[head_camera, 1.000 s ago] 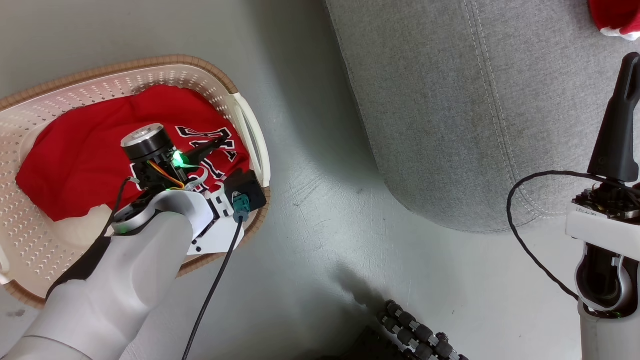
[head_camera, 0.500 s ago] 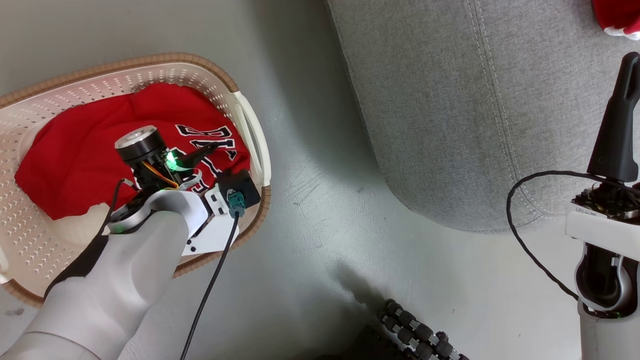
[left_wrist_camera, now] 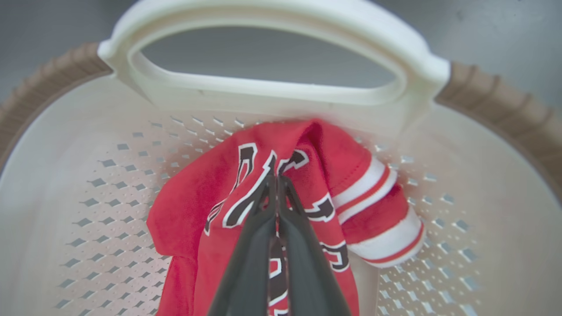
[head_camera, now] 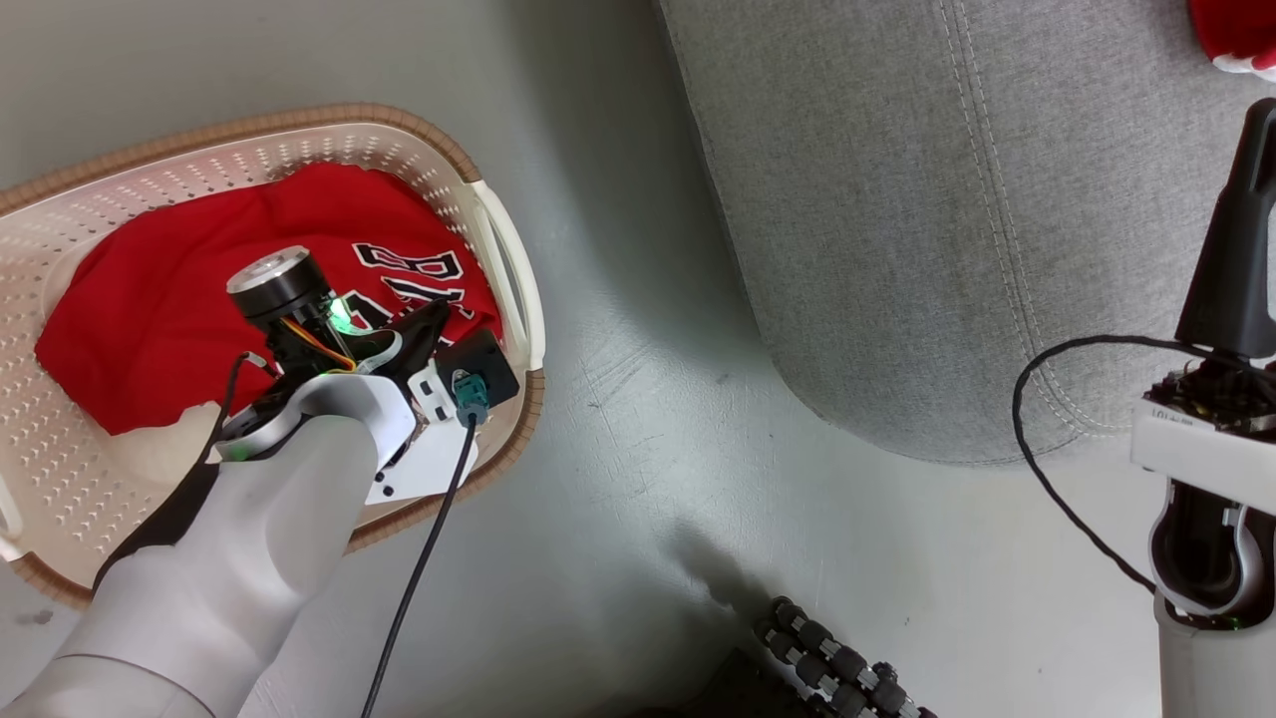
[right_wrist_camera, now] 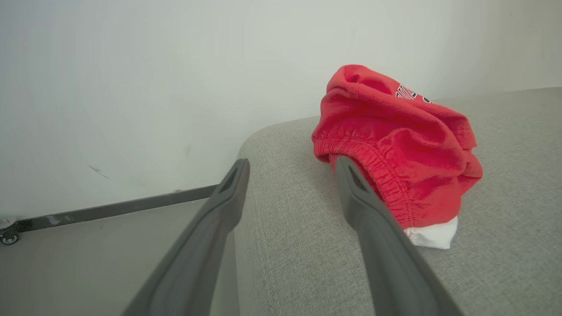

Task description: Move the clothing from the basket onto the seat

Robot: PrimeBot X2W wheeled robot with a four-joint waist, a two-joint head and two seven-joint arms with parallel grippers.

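Observation:
The cream perforated basket (head_camera: 60,479) stands on the floor at the left, holding a red jersey (head_camera: 159,289) with black-white lettering. My left gripper (head_camera: 431,321) reaches into the basket near its right-hand handle (head_camera: 508,279). In the left wrist view it (left_wrist_camera: 276,182) is shut on a fold of the jersey (left_wrist_camera: 189,210), beside the striped trim (left_wrist_camera: 373,184) and below the basket handle (left_wrist_camera: 272,94). The grey seat (head_camera: 897,199) lies at the upper right, with red shorts (head_camera: 1236,25) on it. My right gripper (head_camera: 1254,135) hovers open over the seat's edge, just short of the shorts (right_wrist_camera: 395,145).
Grey floor (head_camera: 638,419) separates the basket and the seat. A black roller wheel of my base (head_camera: 827,658) sits at the bottom centre. In the right wrist view a pale wall (right_wrist_camera: 131,87) with a dark baseboard (right_wrist_camera: 123,208) stands behind the seat (right_wrist_camera: 307,263).
My left gripper's fingers have closed on the jersey's lettered part near the handle. The right arm has stayed still.

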